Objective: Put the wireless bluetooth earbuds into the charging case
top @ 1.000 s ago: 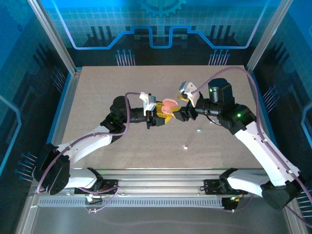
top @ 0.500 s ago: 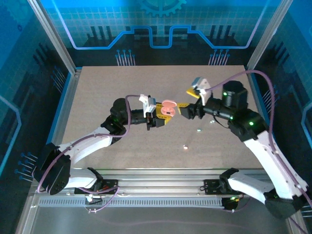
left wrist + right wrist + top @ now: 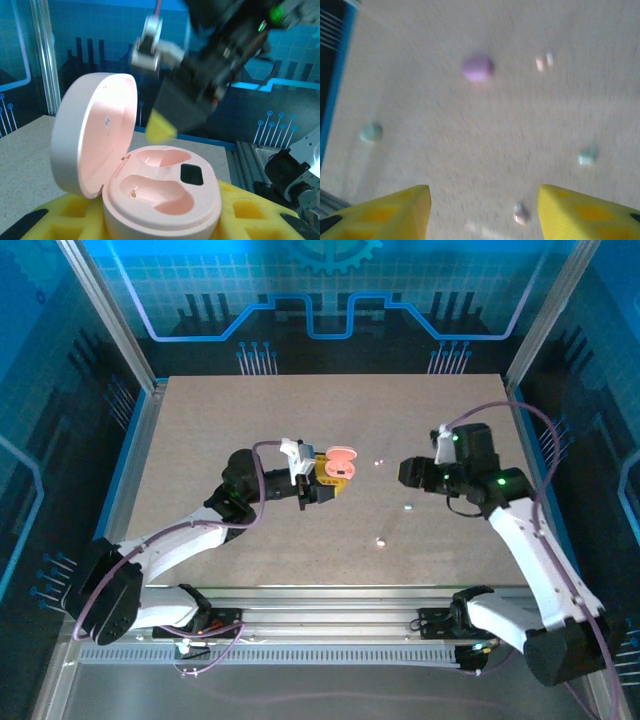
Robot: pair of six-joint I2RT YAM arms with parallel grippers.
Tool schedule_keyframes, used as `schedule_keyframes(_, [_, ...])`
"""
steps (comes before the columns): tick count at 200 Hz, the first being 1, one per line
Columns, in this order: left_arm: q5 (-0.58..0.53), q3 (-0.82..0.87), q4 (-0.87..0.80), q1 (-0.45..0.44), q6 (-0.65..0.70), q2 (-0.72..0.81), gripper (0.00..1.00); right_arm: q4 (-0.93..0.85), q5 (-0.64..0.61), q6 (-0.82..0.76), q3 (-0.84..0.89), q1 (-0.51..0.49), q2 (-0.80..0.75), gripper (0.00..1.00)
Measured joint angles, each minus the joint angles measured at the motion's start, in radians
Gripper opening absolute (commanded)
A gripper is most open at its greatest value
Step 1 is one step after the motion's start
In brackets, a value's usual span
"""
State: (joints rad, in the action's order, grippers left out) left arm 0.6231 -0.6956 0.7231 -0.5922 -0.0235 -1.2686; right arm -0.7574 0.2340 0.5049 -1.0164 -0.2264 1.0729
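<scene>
Earbud [image 3: 521, 212] lies on desk [image 3: 470, 125] well away from the spread-apart fingers of the right gripper [image 3: 482, 195], the nearer one, its long axis too blurred to tell; left gripper [image 3: 330, 478] clamps the open case [image 3: 160, 200].

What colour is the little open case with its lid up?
Pale pink, inside and out. The charging case shows best in the left wrist view.
</scene>
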Motion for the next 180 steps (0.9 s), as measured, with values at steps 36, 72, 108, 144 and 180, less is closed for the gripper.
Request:
schedule_keyframes(36, [-0.018, 0.005, -0.011, 0.000, 0.016, 0.034, 0.33, -0.001, 0.023, 0.111, 0.179, -0.035, 0.055, 0.52])
schedule_keyframes(72, [-0.026, 0.005, -0.015, 0.000, 0.026, 0.046, 0.33, 0.062, 0.032, 0.233, 0.296, -0.193, 0.082, 0.55])
schedule_keyframes(108, [-0.026, 0.005, -0.018, 0.000, 0.026, 0.046, 0.33, 0.155, 0.013, 0.333, 0.344, -0.315, 0.155, 0.58])
schedule_keyframes(144, [-0.026, 0.005, -0.023, 0.000, 0.026, 0.048, 0.33, 0.252, -0.014, 0.406, 0.362, -0.348, 0.235, 0.58])
schedule_keyframes(180, [-0.026, 0.005, -0.033, 0.000, 0.026, 0.060, 0.33, 0.306, -0.043, 0.454, 0.387, -0.356, 0.267, 0.59])
